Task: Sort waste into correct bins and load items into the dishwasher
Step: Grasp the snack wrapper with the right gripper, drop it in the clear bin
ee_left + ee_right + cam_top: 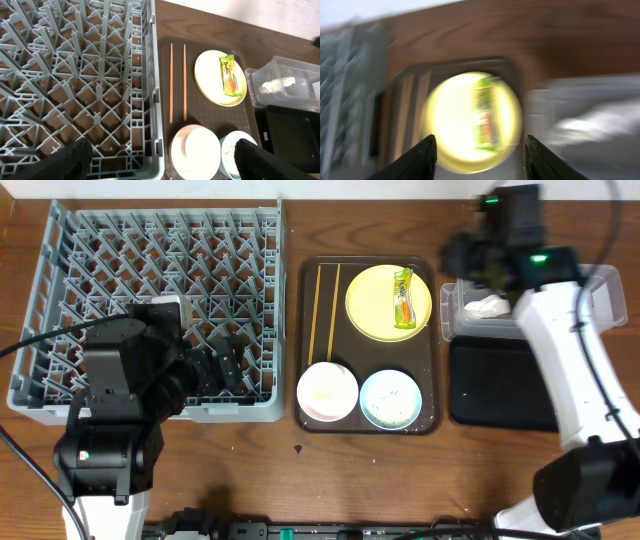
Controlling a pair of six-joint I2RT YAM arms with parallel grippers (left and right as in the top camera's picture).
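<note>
The yellow plate (375, 310) with the green-and-orange wrapper (403, 298) lies on the brown tray, beside two chopsticks (325, 310), a white bowl (327, 392) and a light blue bowl (390, 398) with food specks. A white tissue (487, 306) lies in the clear tub (600, 290); the black tray (505, 385) is in front of it. My left gripper (162, 165) is open over the front right corner of the grey rack (75, 75). My right gripper (480, 160) is open and empty above the plate (450, 120) and wrapper (485, 120); that view is blurred. I cannot make out the cup.
The dark brown serving tray (437, 340) sits between the rack (100, 270) and the two bins. Bare wooden table lies along the front edge. The right arm (570, 370) reaches over the black tray and tub.
</note>
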